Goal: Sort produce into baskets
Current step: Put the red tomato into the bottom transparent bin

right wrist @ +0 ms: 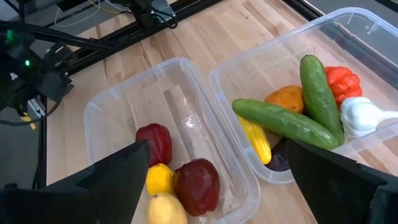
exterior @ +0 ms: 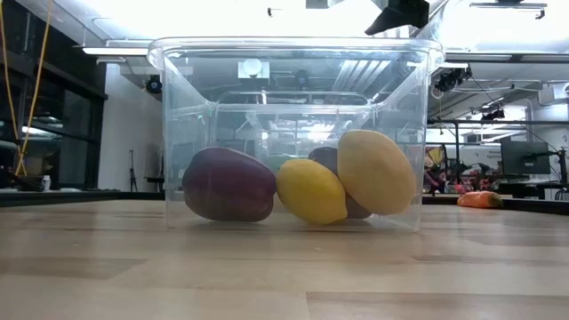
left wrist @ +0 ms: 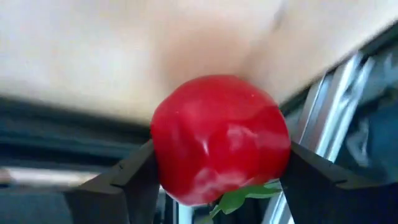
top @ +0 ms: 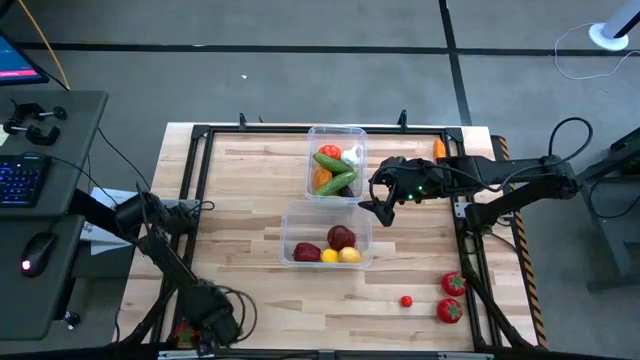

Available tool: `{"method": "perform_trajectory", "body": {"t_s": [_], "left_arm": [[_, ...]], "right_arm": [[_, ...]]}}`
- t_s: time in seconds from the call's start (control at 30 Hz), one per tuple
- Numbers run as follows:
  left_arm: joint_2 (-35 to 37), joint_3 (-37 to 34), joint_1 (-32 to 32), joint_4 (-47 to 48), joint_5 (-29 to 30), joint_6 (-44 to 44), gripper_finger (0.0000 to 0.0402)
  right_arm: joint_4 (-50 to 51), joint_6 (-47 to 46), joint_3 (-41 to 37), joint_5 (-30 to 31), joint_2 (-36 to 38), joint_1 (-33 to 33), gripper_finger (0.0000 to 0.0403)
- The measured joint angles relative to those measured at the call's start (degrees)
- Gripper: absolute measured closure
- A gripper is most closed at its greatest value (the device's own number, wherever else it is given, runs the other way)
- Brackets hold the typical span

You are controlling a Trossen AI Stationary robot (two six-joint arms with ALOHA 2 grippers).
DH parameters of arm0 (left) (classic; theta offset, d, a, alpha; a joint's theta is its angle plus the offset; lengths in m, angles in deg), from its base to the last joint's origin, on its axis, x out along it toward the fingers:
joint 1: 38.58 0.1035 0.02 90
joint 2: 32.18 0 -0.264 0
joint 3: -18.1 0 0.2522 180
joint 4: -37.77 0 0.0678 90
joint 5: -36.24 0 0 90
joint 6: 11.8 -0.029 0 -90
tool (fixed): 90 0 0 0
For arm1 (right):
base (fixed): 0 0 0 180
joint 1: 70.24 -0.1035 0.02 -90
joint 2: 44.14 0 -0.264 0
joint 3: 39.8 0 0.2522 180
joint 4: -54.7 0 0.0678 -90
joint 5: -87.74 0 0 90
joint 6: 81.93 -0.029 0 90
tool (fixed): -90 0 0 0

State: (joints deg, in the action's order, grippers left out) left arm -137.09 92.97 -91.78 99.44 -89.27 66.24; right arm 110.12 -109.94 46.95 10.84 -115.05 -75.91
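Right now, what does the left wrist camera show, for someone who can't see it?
A shiny red tomato with a green leaf fills the picture, sitting between the left gripper's two dark jaws. Blurry pale wood lies behind it.

Left claw (left wrist: 217,186) low at table's near-left corner, right claw (right wrist: 217,186) spread wide, mid-table.

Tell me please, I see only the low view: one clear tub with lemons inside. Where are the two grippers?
Observer: The right gripper hangs open just right of where the two tubs meet.
Operator: And the left one?
Observer: The left gripper is at the near left corner of the table, its fingers closed on a red tomato.
Operator: Is produce lying loose?
Observer: Yes, three red pieces lie near the table's near right corner.
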Motion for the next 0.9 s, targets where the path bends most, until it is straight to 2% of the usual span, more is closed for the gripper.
{"method": "perform_trajectory", "body": {"t_s": [0.13,0.33,0.53,0.63,0.77,0.9], "left_arm": [[5.63,-0.17,3.51,1.84,11.6,-3.59,0.0159],[20.51,-0.1,12.66,0.88,23.18,-12.49,0.0157],[37.27,-0.01,25.1,-8.42,35.26,-18.05,0.0145],[42.81,0.05,31.39,-14.9,41.98,-23.61,0.0146],[45.06,0.14,39.45,-21.59,45.92,-33.68,0.0146],[42.24,0.14,45.74,-25.84,44.94,-41.3,0.0146]], "right_arm": [[0.97,-0.02,0.0,0.0,0.0,0.01,0.0037],[2.51,-0.42,0.0,-0.02,0.0,0.02,0.0037],[3.59,-0.3,0.0,-0.02,0.0,0.02,0.0037],[3.63,-0.35,0.0,0.0,0.0,0.0,0.0037],[3.63,-0.42,0.0,0.0,0.0,0.02,0.0037],[3.61,-0.44,0.0,0.0,0.0,0.01,0.0037]]}}
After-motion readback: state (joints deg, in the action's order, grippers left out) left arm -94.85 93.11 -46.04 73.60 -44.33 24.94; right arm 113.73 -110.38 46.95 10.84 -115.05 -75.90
